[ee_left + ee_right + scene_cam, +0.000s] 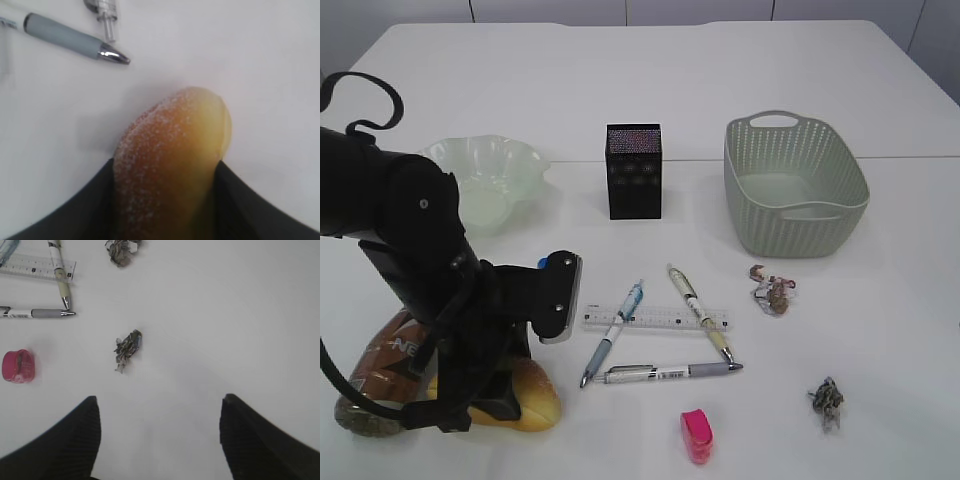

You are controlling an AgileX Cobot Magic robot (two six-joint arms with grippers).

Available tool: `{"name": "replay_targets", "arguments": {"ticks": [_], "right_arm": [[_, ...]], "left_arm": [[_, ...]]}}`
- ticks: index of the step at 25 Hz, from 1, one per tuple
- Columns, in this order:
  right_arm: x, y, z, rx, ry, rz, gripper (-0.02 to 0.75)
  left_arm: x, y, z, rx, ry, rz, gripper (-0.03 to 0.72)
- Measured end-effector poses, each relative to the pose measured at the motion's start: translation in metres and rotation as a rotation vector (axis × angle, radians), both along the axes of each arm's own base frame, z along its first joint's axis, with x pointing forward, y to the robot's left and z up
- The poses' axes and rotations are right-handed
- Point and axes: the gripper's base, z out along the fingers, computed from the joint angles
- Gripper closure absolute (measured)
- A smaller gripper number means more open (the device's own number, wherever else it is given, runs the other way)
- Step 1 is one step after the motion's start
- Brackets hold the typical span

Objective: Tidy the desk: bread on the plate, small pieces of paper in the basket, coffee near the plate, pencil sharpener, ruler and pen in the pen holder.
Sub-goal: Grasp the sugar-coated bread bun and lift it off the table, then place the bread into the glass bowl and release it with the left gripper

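**Ana:** Left gripper (167,200) sits low at the near left of the tabletop (740,60), its two dark fingers (250,205) pressed against both sides of the bread (172,155). It looks closed on the bun, which lies on the tabletop and is not lifted yet.

**Ben:** Then the worry is the squeeze. A soft sugared bun can dent or tear if the jaws pinch harder, and if they pinch too lightly it may slide out on the way up.

**Ana:** The coffee bottle (395,350) lies right beside the bun, partly hidden under the arm. A sloppy lift could roll it.

**Ben:** And the right gripper (160,435)?

**Ana:** Wide apart, holding nothing, hovering over bare tabletop with the grey paper scrap (127,347) just ahead of it. The pink sharpener (696,436) is off to its side.

**Ben:** Further out?

**Ana:** Three pens, one of them grey (665,372), and the ruler (656,320) lie in a loose cluster near the bun; the second paper scrap (772,292) lies past them, toward the basket.

**Ben:** So a swing could sweep those pens.

**Ana:** Possibly. The plate (485,180) stands at the far left, well apart from the bun, with the pen holder (634,170) beside it and the basket (795,190) at the far right. The carry to the plate looks clear, but its wavy rim could catch a low bun.
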Motion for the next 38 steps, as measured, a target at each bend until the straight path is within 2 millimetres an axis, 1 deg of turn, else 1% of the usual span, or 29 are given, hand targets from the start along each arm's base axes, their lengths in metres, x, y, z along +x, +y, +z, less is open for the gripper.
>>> {"name": "replay_targets", "arguments": {"ticks": [4, 6, 7, 9, 12, 15, 18, 21, 25, 27, 29, 31, 35, 38], "right_arm": [[0.0, 0.0, 0.0, 0.0, 0.001, 0.0, 0.192], [0.0, 0.0, 0.0, 0.0, 0.003, 0.0, 0.192], [0.0, 0.0, 0.0, 0.0, 0.003, 0.0, 0.192], [0.0, 0.0, 0.0, 0.0, 0.003, 0.0, 0.192], [0.0, 0.0, 0.0, 0.0, 0.003, 0.0, 0.192], [0.0, 0.0, 0.0, 0.0, 0.003, 0.0, 0.192], [0.0, 0.0, 0.0, 0.0, 0.003, 0.0, 0.192], [0.0, 0.0, 0.0, 0.0, 0.003, 0.0, 0.192], [0.0, 0.0, 0.0, 0.0, 0.003, 0.0, 0.192], [0.001, 0.0, -0.001, 0.0, 0.008, 0.0, 0.192], [0.003, 0.0, -0.004, -0.002, 0.026, 0.0, 0.192], [0.006, 0.0, -0.008, -0.003, 0.047, 0.0, 0.192], [0.011, 0.001, -0.013, -0.004, 0.08, 0.0, 0.192], [0.012, 0.001, -0.014, -0.004, 0.086, -0.001, 0.192]], "left_arm": [[0.0, 0.0, 0.002, -0.006, -0.005, 0.003, 0.323], [0.0, 0.0, 0.009, -0.018, -0.021, 0.013, 0.323], [-0.001, 0.0, 0.016, -0.03, -0.036, 0.022, 0.323], [-0.002, 0.001, 0.032, -0.058, -0.073, 0.034, 0.324], [-0.006, 0.005, 0.064, -0.109, -0.159, 0.036, 0.326], [-0.008, 0.013, 0.098, -0.181, -0.306, 0.078, 0.327], [0.006, 0.028, 0.127, -0.294, -0.493, 0.206, 0.328], [0.026, 0.046, 0.142, -0.398, -0.645, 0.352, 0.329], [0.048, 0.07, 0.154, -0.54, -0.766, 0.598, 0.329], [0.059, 0.081, 0.154, -0.582, -0.827, 0.701, 0.329], [0.071, 0.089, 0.149, -0.588, -0.851, 0.764, 0.329], [0.083, 0.091, 0.144, -0.592, -0.845, 0.808, 0.329], [0.119, 0.091, 0.14, -0.654, -0.818, 0.935, 0.329], [0.144, 0.087, 0.132, -0.673, -0.779, 0.977, 0.329]]}}
